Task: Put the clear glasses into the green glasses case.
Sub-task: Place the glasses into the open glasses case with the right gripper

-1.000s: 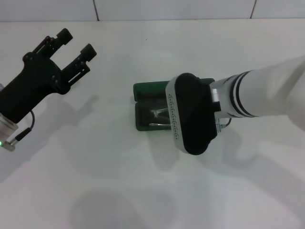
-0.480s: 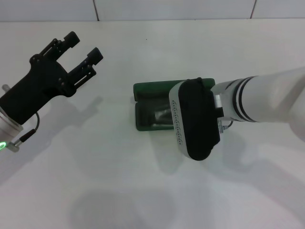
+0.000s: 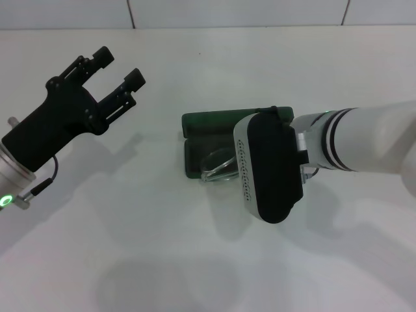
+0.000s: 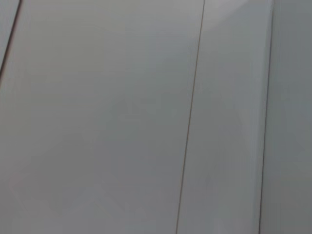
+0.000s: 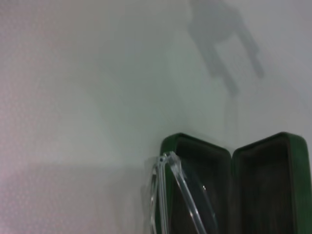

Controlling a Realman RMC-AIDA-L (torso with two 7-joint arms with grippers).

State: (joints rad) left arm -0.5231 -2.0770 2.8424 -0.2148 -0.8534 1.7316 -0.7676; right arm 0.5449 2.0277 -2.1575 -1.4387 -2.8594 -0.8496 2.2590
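The green glasses case [image 3: 207,123] lies open in the middle of the table, and my right arm's wrist [image 3: 270,166] hangs over it and covers its right part. The clear glasses [image 3: 218,166] show at the case's front edge, left of the wrist. In the right wrist view the clear glasses [image 5: 183,195] are tilted across the rim of one half of the green glasses case [image 5: 253,180], part inside and part outside. My right gripper is hidden under the wrist. My left gripper [image 3: 119,69] is open and empty, raised at the far left, well away from the case.
The white table [image 3: 162,247] carries only the case and the glasses. A tiled wall edge [image 3: 234,13] runs along the far side. The left wrist view shows only pale wall panels [image 4: 122,117].
My right wrist has shifted slightly right and toward the front, so the glasses now show at the case's front edge. My left gripper has drifted a little to the right.
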